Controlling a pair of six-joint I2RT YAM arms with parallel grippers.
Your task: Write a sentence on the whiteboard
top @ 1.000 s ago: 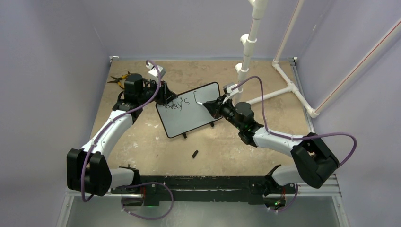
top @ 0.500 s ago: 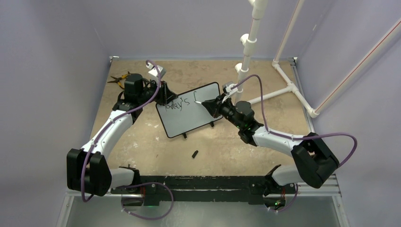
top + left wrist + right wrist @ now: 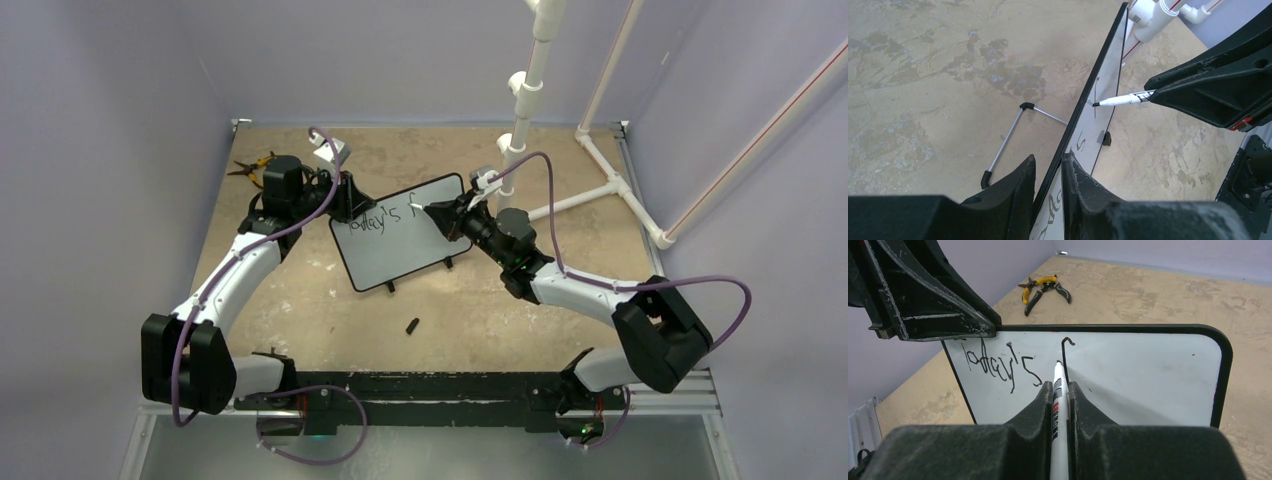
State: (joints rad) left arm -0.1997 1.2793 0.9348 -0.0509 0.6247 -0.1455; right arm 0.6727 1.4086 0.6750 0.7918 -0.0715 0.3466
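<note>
While my right gripper (image 3: 443,214) writes, top view first: its jaws are closed on a marker (image 3: 432,209), tip on the whiteboard (image 3: 400,255) just ahead of them. My left gripper (image 3: 350,200) pinches the board's corner on the opposite side. The sentence (image 3: 375,222) so far, "Today's" plus one started letter, sits between the two grippers. A small dark piece, likely the marker cap (image 3: 412,326), lies well behind both jaws, and pliers (image 3: 252,166) lie out past my left wrist. Left wrist view: my jaws are nearly shut, with the board's black edge clamped between the fingertips (image 3: 1028,167). The board stands upright and runs away from them, and the marker (image 3: 1123,99) tip touches its face further ahead. Right wrist view: jaws tight on the marker (image 3: 1058,375) barrel, tip straight ahead at mid-stem of the hooked stroke (image 3: 1066,347), "Today's" left of my jaws. My read of the risks: too much tip pressure could tilt or slide the board if the left pinch slips. The marker could also twist in my jaws and smear the stroke, or lift off and leave a gap. Versus a second ago, the right gripper and tip have shifted up the board toward its far edge, while the left gripper and board are unchanged.
</note>
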